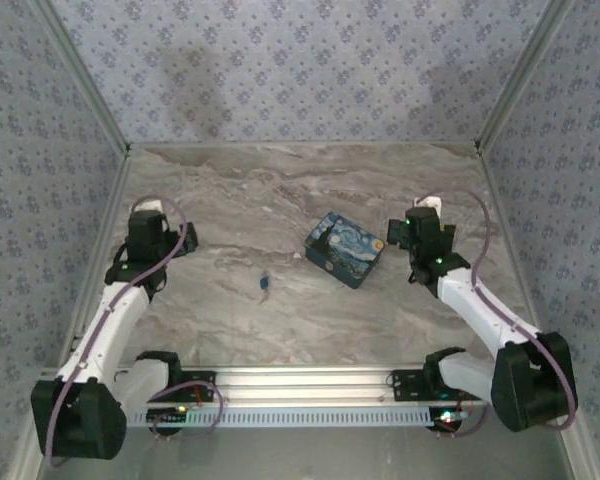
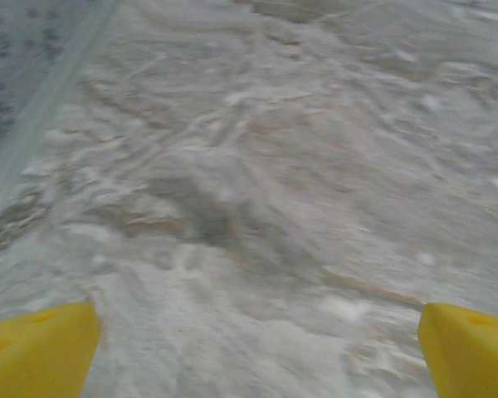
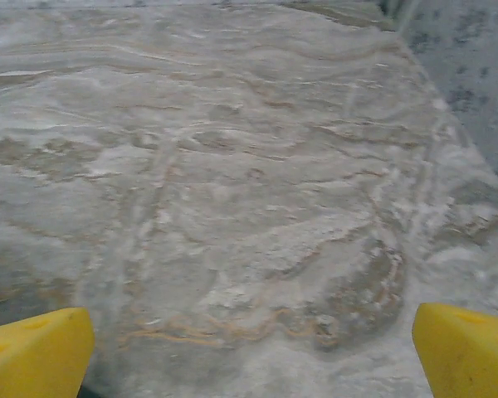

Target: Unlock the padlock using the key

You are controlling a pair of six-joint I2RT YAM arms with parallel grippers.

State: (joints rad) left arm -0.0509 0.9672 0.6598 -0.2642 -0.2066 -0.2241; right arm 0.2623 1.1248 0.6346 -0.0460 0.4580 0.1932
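The padlock (image 1: 265,284) is a tiny dark blue thing lying on the marble table, between the two arms and left of the painted box. The key is out of view. My left gripper (image 1: 146,214) hovers at the table's left side, well left of the padlock. In the left wrist view the left gripper (image 2: 257,352) is open, its yellow fingertips (image 2: 37,348) wide apart over bare marble. My right gripper (image 1: 421,216) sits just right of the box. Its wrist view has the right gripper (image 3: 251,352) open too, yellow fingertips (image 3: 465,348) spread with nothing between them.
A rectangular box (image 1: 345,249) printed with a blue-and-yellow starry-night painting lies right of centre. Patterned walls (image 1: 300,60) close in the table at the back and both sides. A metal rail (image 1: 300,385) runs along the near edge between the arm bases.
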